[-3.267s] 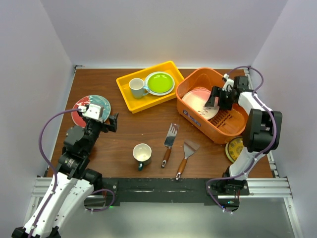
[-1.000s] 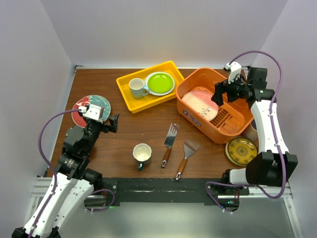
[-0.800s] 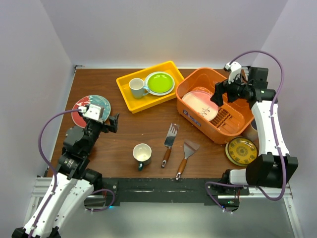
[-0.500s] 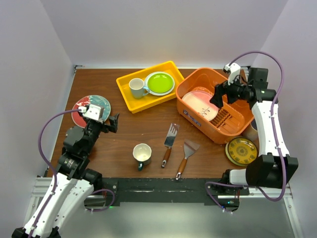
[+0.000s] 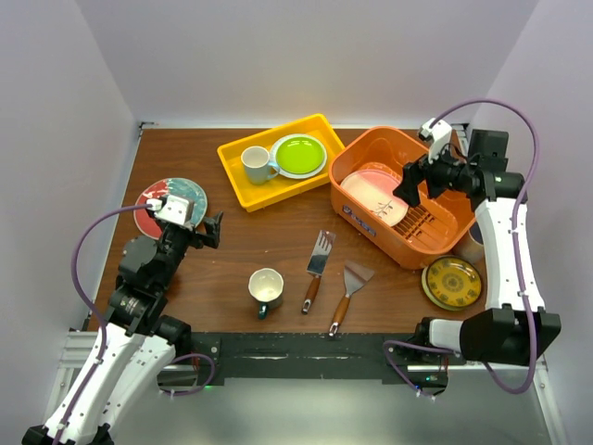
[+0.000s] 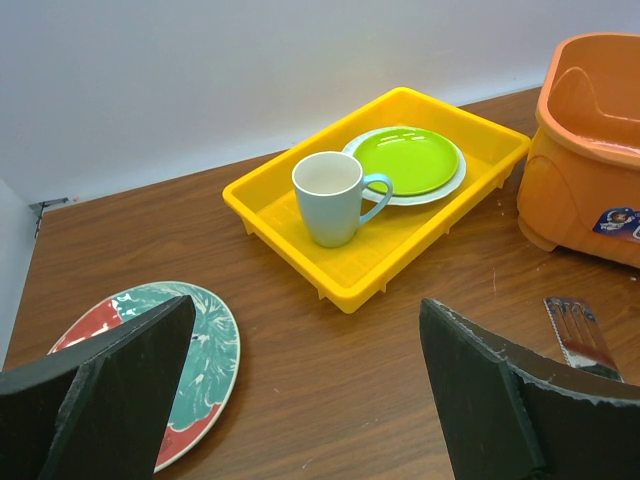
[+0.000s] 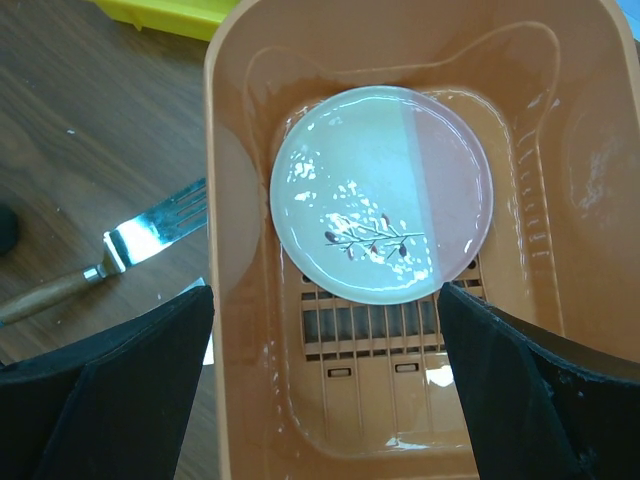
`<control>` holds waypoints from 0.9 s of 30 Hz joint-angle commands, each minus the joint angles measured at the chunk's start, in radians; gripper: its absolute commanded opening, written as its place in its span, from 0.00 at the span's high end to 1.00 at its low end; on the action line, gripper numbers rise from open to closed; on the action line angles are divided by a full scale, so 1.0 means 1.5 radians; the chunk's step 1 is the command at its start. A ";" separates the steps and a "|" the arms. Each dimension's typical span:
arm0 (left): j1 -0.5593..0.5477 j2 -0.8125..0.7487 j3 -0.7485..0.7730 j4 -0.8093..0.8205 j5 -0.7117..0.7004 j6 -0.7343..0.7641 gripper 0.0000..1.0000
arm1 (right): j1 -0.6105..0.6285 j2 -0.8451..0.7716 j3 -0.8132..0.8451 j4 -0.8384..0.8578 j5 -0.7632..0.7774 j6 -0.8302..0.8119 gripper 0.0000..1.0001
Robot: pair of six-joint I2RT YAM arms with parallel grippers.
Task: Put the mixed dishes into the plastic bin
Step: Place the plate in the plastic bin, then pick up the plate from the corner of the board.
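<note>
The orange plastic bin stands at the right of the table, and a cream and pink plate lies flat on its slotted bottom. My right gripper hangs open above the bin, apart from the plate and holding nothing. At the left, my left gripper is open and empty above bare wood beside a red and teal plate. A dark-teal mug stands near the front. A yellow patterned plate lies in front of the bin's right end. A lime green plate rests in the yellow tray.
The yellow tray at the back also holds a white mug with a pale-blue handle. Two wooden-handled spatulas lie between the teal mug and the bin. White walls close in the table at left, back and right.
My right gripper has risen out of the bin and drawn slightly right, leaving the cream and pink plate lying inside. The left arm has stayed still.
</note>
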 commanded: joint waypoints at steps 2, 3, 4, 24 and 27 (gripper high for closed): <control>0.002 -0.004 -0.005 0.030 0.003 -0.005 0.00 | 0.004 -0.029 0.031 -0.025 -0.027 -0.031 0.01; 0.002 -0.004 -0.005 0.030 0.003 -0.004 0.00 | 0.004 -0.032 0.031 -0.026 -0.026 -0.033 0.01; 0.002 -0.005 -0.005 0.029 0.001 -0.005 0.00 | 0.004 -0.036 0.032 -0.029 -0.025 -0.037 0.01; 0.002 -0.002 -0.008 0.030 0.002 -0.008 0.00 | 0.004 -0.111 0.033 -0.100 -0.004 -0.079 0.01; 0.002 0.001 -0.008 0.029 0.003 -0.009 0.00 | 0.004 -0.130 0.029 -0.119 0.002 -0.095 0.01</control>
